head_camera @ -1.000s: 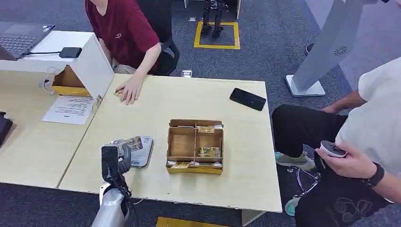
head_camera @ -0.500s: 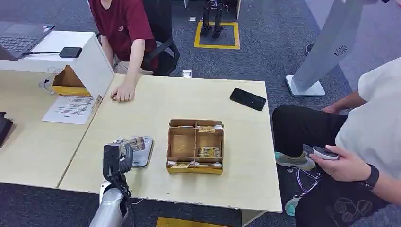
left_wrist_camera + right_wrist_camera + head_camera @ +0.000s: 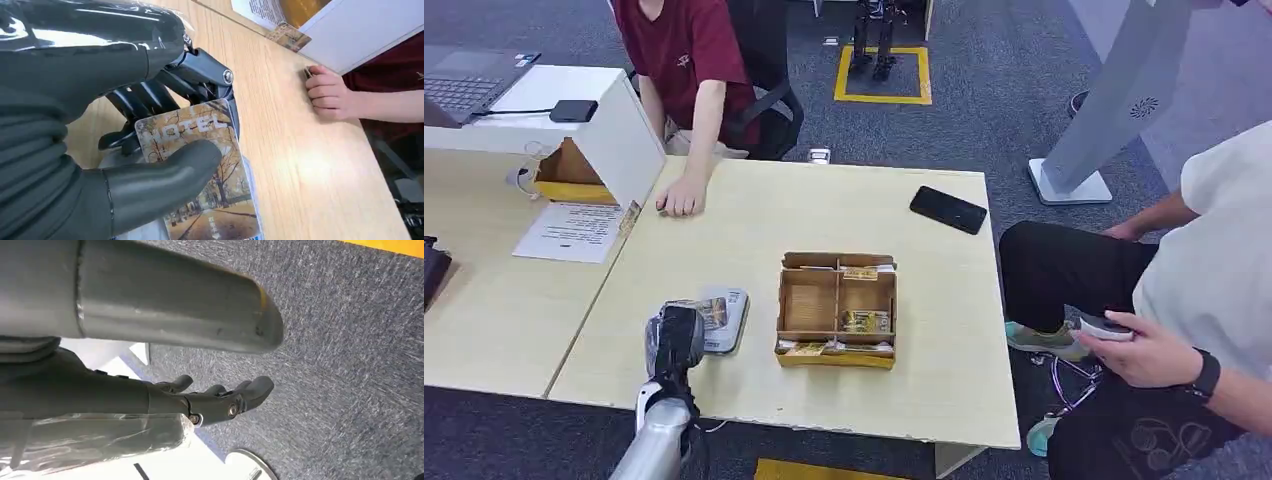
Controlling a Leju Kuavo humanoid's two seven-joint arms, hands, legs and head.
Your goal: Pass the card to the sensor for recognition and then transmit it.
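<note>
The glossy hotel key card [image 3: 200, 165], printed with autumn trees and the word HOTEL, sits in the lower left of the head view, pinched by the robot's left hand [image 3: 674, 340] directly over the flat grey card sensor [image 3: 729, 320] near the front edge of the pale wooden table [image 3: 824, 215]. In the left wrist view the thick grey thumb [image 3: 165, 185] presses on the card's printed face while the dark fingers [image 3: 200, 80] curl behind its far edge, so the hand grasps the card. Whether the card touches the sensor cannot be told.

Just right of the sensor, mid-frame, stands a brown cardboard box with compartments [image 3: 836, 310], some holding more cards. A black phone [image 3: 948, 210] lies toward the table's upper right. In the upper left a person in a dark red shirt [image 3: 686, 50] rests a hand [image 3: 680, 198] on the table beside a white folded board [image 3: 619, 135] and a printed sheet [image 3: 572, 232]. At the right edge a seated person in a white top [image 3: 1224, 270], cut off by the frame, holds a small device [image 3: 1106, 326]. Grey carpet [image 3: 984, 120] covers the floor.

The right hand [image 3: 215, 400] hangs over the carpet, fingers loosely apart and holding nothing.
</note>
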